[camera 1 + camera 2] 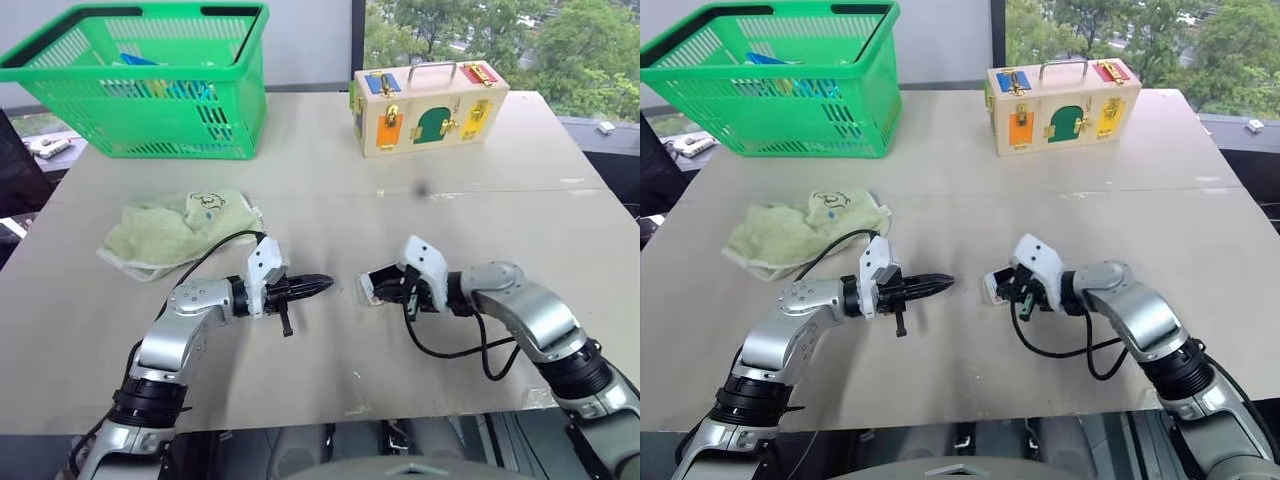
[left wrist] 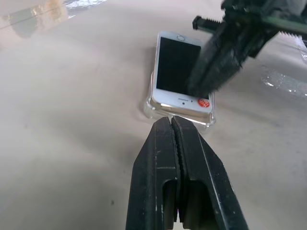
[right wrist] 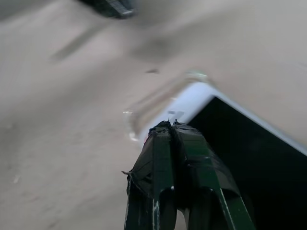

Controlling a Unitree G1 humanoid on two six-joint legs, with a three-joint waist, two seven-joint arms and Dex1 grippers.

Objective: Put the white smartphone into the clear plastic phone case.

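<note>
Left claw [image 1: 325,284]: clenched, fingers pressed together, nothing between them, pointing level across the worktop [image 1: 330,370] toward the phone.

Right claw [image 2: 204,88]: clenched, nothing gripped, tip bearing down on the earpiece end of the phone's screen, beside the red dot.

Phone [image 2: 178,72]: on the worktop between the two claws, screen up, black glass in a white frame. Lies on the case [image 2: 152,108], whose clear rim shows around the end nearest the left claw; that end is still raised above the rim. Seen from the head cameras as a small white shape under the right claw tip [image 1: 368,290].

Left claw tip: just short of the case rim, apart from it.

Black cable [image 1: 450,350]: looped on the worktop below the right wrist.

Pale green towel [image 1: 175,232]: crumpled, behind the left arm, well apart from the phone.

Far left: green basket [image 1: 150,80], items inside.

Far right: wooden latch box [image 1: 428,105] with metal handle and coloured doors, upright near the far edge.
</note>
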